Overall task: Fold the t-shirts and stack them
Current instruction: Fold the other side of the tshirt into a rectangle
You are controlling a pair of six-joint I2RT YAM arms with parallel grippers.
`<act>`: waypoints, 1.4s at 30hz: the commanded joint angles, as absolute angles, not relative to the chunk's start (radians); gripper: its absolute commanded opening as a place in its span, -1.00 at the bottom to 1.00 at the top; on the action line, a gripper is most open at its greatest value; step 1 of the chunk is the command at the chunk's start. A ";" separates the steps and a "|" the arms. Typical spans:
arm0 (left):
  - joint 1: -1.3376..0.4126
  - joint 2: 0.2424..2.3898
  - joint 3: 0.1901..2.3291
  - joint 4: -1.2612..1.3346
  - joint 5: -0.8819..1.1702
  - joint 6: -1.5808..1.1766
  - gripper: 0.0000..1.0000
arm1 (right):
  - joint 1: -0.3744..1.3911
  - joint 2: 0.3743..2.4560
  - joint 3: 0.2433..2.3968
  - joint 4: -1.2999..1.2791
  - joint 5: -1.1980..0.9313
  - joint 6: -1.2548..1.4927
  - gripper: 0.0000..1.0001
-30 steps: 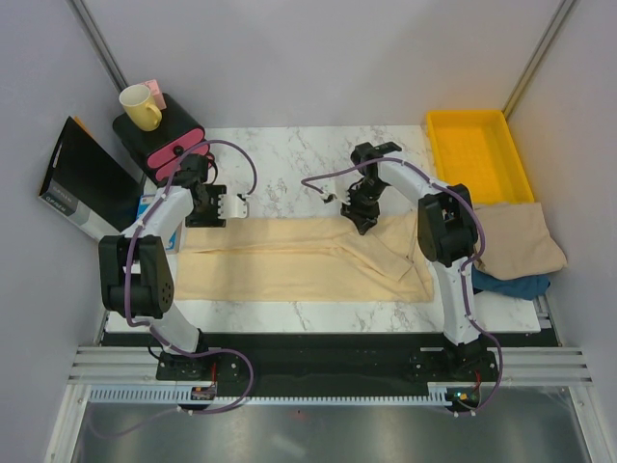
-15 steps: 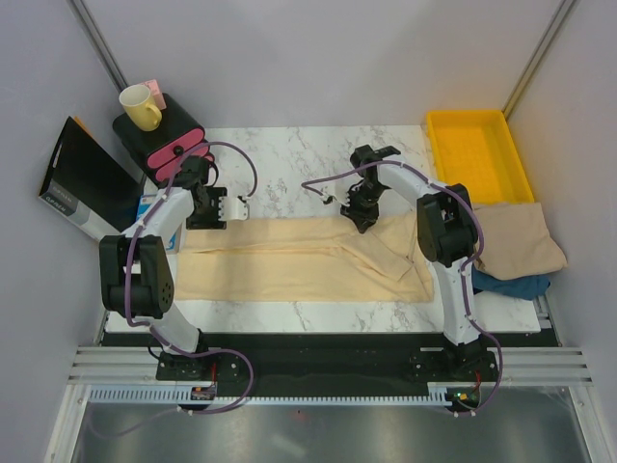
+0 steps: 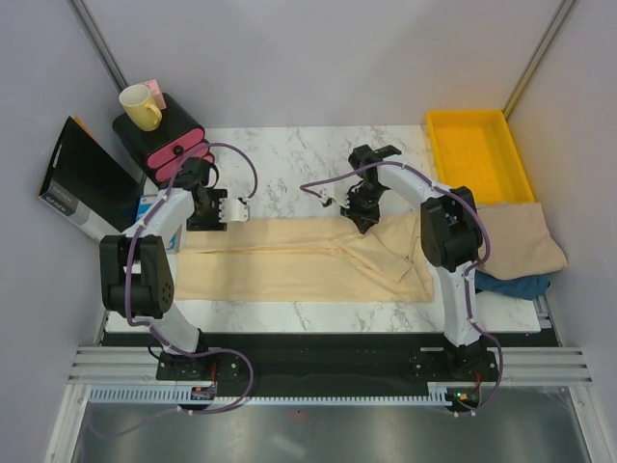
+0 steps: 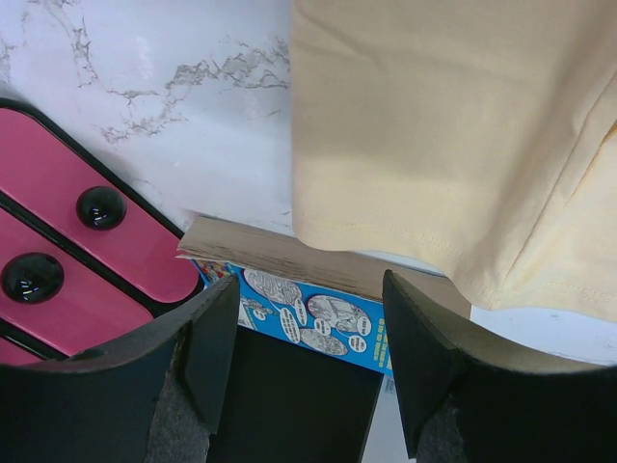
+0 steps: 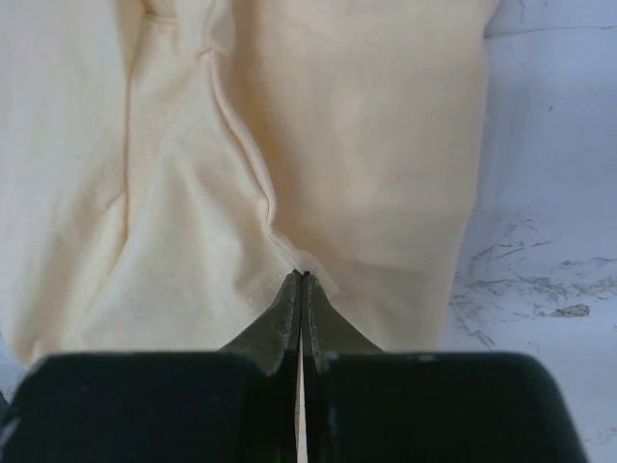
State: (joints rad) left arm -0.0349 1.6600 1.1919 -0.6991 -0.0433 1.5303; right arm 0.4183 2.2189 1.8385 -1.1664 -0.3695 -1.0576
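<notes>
A pale cream t-shirt (image 3: pixel 299 258) (image 4: pixel 453 145) (image 5: pixel 241 145) lies spread in a long band across the marble table. My right gripper (image 3: pixel 363 220) (image 5: pixel 305 277) is at its far edge, right of centre. Its jaws are pressed together on a raised crease of the fabric. My left gripper (image 3: pixel 239 207) (image 4: pixel 308 357) hangs open by the shirt's far left corner, with nothing between its fingers. A second, beige t-shirt (image 3: pixel 516 241) lies folded at the table's right edge.
A yellow tray (image 3: pixel 434 145) stands at the back right. Dark blue cloth (image 3: pixel 511 285) pokes out under the folded shirt. At the back left are a pink and black box (image 3: pixel 164 140) with a yellow mug (image 3: pixel 140 106), a black folder (image 3: pixel 82 178) and a blue-covered book (image 4: pixel 318 313).
My right gripper's jaws have closed on the fabric at the shirt's far edge, and the gripper has stayed in nearly the same place. The left arm has stayed still.
</notes>
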 commanded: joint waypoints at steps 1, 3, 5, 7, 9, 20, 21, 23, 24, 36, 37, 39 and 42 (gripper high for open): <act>-0.037 1.637 1.184 -0.678 -0.014 1.502 0.36 | 0.439 2.109 1.844 -1.284 -0.416 -1.114 -1.00; -0.037 1.640 1.186 -0.678 -0.012 1.503 0.36 | 0.446 2.100 1.850 -1.333 -0.422 -1.134 -1.00; -0.040 1.641 1.186 -0.677 -0.012 1.506 0.36 | 0.463 2.094 1.853 -1.373 -0.433 -1.144 -1.00; -0.041 1.644 1.189 -0.676 -0.009 1.506 0.36 | 0.480 2.088 1.853 -1.390 -0.440 -1.146 -1.00; -0.043 1.647 1.192 -0.676 -0.009 1.509 0.36 | 0.491 2.085 1.858 -1.413 -0.452 -1.150 -1.00; -0.057 1.669 1.207 -0.678 -0.008 1.531 0.36 | 0.581 2.028 1.830 -1.460 -0.477 -1.164 -1.00; -0.060 1.670 1.212 -0.678 -0.006 1.535 0.36 | 0.587 2.014 1.825 -1.460 -0.480 -1.164 -1.00; -0.061 1.677 1.221 -0.676 -0.005 1.540 0.36 | 0.609 1.999 1.815 -1.460 -0.485 -1.160 -1.00; -0.061 1.681 1.226 -0.676 -0.006 1.542 0.36 | 0.617 1.981 1.801 -1.460 -0.486 -1.160 -1.00; -0.066 1.681 1.229 -0.676 -0.005 1.565 0.36 | 0.698 1.908 1.701 -1.459 -0.502 -1.112 -1.00; -0.066 1.681 1.229 -0.676 -0.005 1.566 0.36 | 0.709 1.905 1.694 -1.459 -0.503 -1.112 -1.00; -0.066 1.681 1.229 -0.676 -0.005 1.571 0.36 | 0.721 1.904 1.672 -1.459 -0.506 -1.108 -1.00; -0.066 1.684 1.224 -0.673 0.017 1.572 0.36 | 0.739 1.902 1.654 -1.459 -0.512 -1.100 -0.96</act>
State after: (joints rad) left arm -0.0631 1.6825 1.1984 -0.6964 -0.0238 1.5410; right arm 0.7113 1.9472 1.6714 -1.3323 -0.4522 -1.1095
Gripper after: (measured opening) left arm 0.681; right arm 0.007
